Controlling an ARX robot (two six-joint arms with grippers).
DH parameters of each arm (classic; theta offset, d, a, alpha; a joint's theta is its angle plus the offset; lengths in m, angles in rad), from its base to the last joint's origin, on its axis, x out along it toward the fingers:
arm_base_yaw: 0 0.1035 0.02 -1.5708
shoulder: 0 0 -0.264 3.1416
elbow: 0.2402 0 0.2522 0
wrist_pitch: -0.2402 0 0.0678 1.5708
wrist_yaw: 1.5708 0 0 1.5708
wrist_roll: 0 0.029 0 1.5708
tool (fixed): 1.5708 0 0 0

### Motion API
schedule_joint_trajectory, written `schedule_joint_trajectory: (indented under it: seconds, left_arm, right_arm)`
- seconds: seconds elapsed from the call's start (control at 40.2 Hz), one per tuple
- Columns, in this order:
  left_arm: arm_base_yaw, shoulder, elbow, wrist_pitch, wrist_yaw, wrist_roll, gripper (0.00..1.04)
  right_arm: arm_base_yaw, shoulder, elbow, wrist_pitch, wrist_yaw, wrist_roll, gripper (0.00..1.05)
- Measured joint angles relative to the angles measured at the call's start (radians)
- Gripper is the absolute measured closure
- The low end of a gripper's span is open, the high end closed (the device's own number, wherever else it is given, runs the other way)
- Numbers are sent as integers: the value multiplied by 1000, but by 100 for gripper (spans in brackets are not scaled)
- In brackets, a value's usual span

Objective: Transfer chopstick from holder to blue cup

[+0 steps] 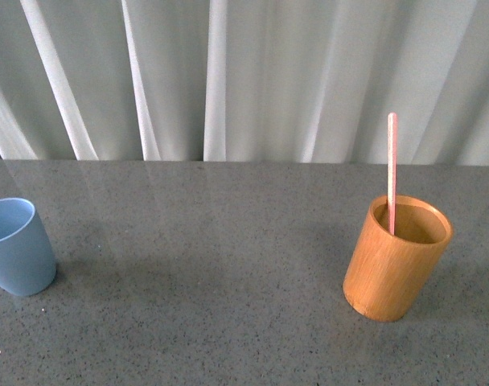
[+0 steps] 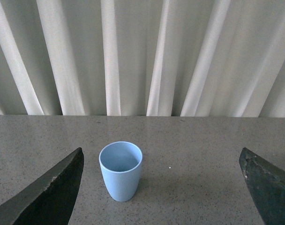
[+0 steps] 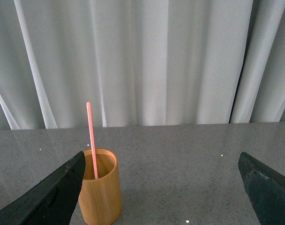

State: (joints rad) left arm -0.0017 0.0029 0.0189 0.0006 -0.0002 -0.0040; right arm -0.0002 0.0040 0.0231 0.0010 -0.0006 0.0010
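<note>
Grey speckled stone makes up the table (image 1: 212, 273), and a pale pleated curtain (image 1: 228, 80) hangs along its far edge, at twelve o'clock in the front view. From that camera the bamboo holder (image 1: 396, 261) stands at about four o'clock on the table. It is an open, orange-brown cylinder. The blue cup (image 1: 15, 245) sits at about eight o'clock, partly cut by the frame's edge, with its mouth facing up. The two vessels are well apart, with bare table between them.

The pink chopstick (image 1: 392, 173) is in the holder. Its lower end is down inside the cylinder and its upper half rises above the rim, pointing close to twelve o'clock and nearly upright. It leans against the inner wall. Neither arm shows in the front view.

The left wrist camera looks across the table at the blue cup (image 2: 120, 169), which stands upright ahead of the left gripper (image 2: 160, 154). That claw is spread wide, and one dark finger (image 2: 53, 192) shows at each side of the picture, clear of the cup.

The right wrist camera faces the holder (image 3: 101, 187) and the chopstick (image 3: 91, 138) standing in it. The right gripper (image 3: 161, 157) is likewise parted wide, its fingers (image 3: 48, 197) apart from the chopstick. The holder looks near one finger from here, but they do not touch.
</note>
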Motion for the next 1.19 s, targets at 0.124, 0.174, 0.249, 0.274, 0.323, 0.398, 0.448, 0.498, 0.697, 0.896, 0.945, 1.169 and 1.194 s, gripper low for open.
schedule_joint_trajectory:
  seconds: [0.124, 0.174, 0.249, 0.274, 0.323, 0.398, 0.448, 0.498, 0.697, 0.896, 0.945, 1.169, 1.194]
  left_arm:
    - [0, 0, 0, 0, 0, 0, 7]
    - [0, 0, 0, 0, 0, 0, 7]
    - [0, 0, 0, 0, 0, 0, 7]
    - [0, 0, 0, 0, 0, 0, 7]
    - [0, 0, 0, 0, 0, 0, 7]
    - [0, 0, 0, 0, 0, 0, 7]
    - [0, 0, 0, 0, 0, 0, 7]
    - [0, 0, 0, 0, 0, 0, 7]
    - [-117, 179, 101, -249, -360, -213, 7]
    - [-40, 521, 226, -141, -370, -360, 7]
    - [-2, 629, 308, -103, -330, -338, 7]
    - [84, 1034, 589, -179, -311, -237, 7]
    - [90, 1067, 613, -195, -307, -232, 7]
  right_arm:
    - [0, 0, 0, 0, 0, 0, 10]
    - [0, 0, 0, 0, 0, 0, 10]
    - [0, 0, 0, 0, 0, 0, 10]
    - [0, 0, 0, 0, 0, 0, 10]
    - [0, 0, 0, 0, 0, 0, 10]
    - [0, 0, 0, 0, 0, 0, 10]
    - [0, 0, 0, 0, 0, 0, 10]
    - [0, 0, 0, 0, 0, 0, 10]
    - [0, 0, 0, 0, 2, 0, 10]
    - [0, 0, 0, 0, 0, 0, 10]
    - [0, 0, 0, 0, 0, 0, 10]
    - [0, 0, 0, 0, 0, 0, 10]
    - [0, 0, 0, 0, 0, 0, 10]
